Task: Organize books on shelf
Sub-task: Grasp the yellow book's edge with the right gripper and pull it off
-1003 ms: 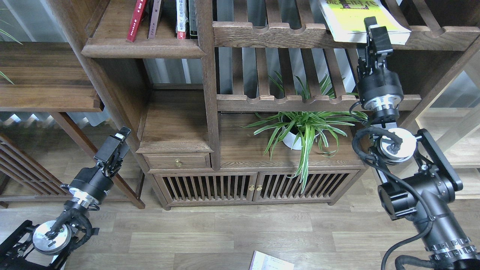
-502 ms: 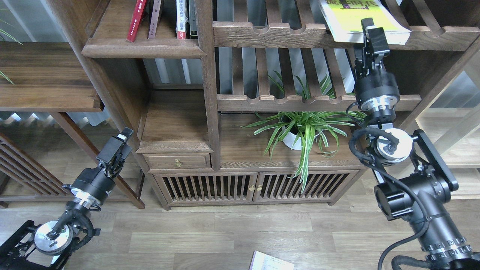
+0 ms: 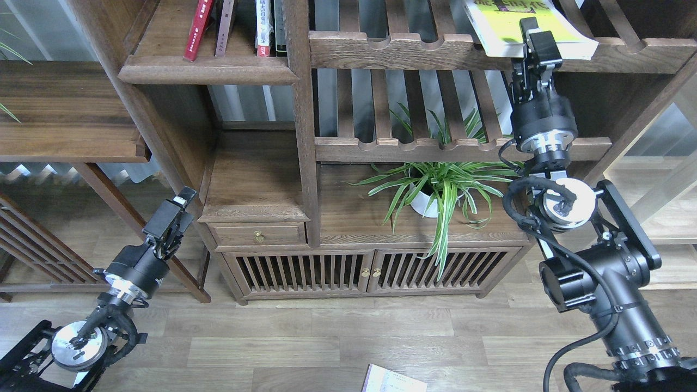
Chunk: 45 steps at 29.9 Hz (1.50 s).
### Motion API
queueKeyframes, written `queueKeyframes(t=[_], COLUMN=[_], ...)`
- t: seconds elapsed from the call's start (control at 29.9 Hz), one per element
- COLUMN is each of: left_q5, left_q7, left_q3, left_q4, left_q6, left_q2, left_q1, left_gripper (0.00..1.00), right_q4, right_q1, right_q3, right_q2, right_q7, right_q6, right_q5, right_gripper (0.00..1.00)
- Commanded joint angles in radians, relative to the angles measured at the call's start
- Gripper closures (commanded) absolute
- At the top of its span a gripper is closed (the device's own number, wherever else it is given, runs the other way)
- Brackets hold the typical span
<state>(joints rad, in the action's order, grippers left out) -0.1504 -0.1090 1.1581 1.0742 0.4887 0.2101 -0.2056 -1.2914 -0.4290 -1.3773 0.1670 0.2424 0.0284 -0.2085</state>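
Books are split across the upper part of the frame: a red paperback (image 3: pixel 197 28) leans tilted on the solid dark-brown shelf (image 3: pixel 207 69) at upper left, with a thin mauve spine (image 3: pixel 225 27) beside it and a white-red spine (image 3: pixel 264 27) and a dark spine (image 3: pixel 280 27) upright further right against the bookcase post (image 3: pixel 303 120). At upper right a thick yellow-green book (image 3: pixel 517 27) lies flat on the notched slatted rack (image 3: pixel 414 51), its white page edges jutting past the rack's front rail. The right gripper (image 3: pixel 536 46) reaches up to that book's front edge, its fingers overlapping the pages; whether they clamp the book or merely touch it cannot be told, since the fingers are seen end-on and dark. The left gripper (image 3: pixel 175 209) hangs low at lower left of the frame, beside the bookcase leg and well apart from any book; its fingers look narrow, but the gap between them cannot be made out. A spider plant (image 3: pixel 444 190) in a white pot (image 3: pixel 422 204) stands on the lower board at centre right, under the second slatted rack. At the bottom edge of the frame, a pale book (image 3: pixel 392 381) lies on the wood-plank floor (image 3: pixel 305 348), only its corner visible.
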Motion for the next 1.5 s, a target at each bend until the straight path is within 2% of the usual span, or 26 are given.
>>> queueKeyframes(t=[0.0, 0.3, 0.54, 1.17, 1.2, 1.27, 1.47], left_q5=[-0.001, -0.002, -0.002, -0.002, -0.002, -0.002, -0.002], left_q7=[0.0, 0.002, 0.002, 0.003, 0.003, 0.003, 0.003], left_q3=[0.0, 0.002, 0.0, 0.002, 0.002, 0.002, 0.003], left_q4=[0.001, 0.001, 0.001, 0.013, 0.013, 0.013, 0.012], left_q6=[0.0, 0.0, 0.0, 0.0, 0.0, 0.0, 0.0], left_q2=[0.0, 0.0, 0.0, 0.002, 0.002, 0.0, 0.0], left_q1=[0.0, 0.0, 0.0, 0.0, 0.0, 0.0, 0.0], left_gripper=[0.02, 0.02, 0.02, 0.02, 0.02, 0.02, 0.02], right_q4=[0.004, 0.012, 0.012, 0.032, 0.032, 0.032, 0.029], right_q1=[-0.001, -0.002, -0.013, -0.066, -0.068, -0.071, -0.06], right_q3=[0.0, 0.001, 0.0, 0.004, 0.004, 0.001, -0.002], right_q2=[0.0, 0.0, 0.0, -0.003, -0.003, -0.007, -0.017], right_q7=[0.0, -0.002, -0.002, -0.002, -0.002, 0.002, 0.002], right_q6=[-0.001, -0.004, -0.001, -0.053, -0.053, -0.041, -0.038], right_q5=[0.0, -0.002, -0.009, -0.039, -0.04, -0.055, -0.066], right_gripper=[0.37, 0.38, 0.5, 0.51, 0.55, 0.71, 0.9])
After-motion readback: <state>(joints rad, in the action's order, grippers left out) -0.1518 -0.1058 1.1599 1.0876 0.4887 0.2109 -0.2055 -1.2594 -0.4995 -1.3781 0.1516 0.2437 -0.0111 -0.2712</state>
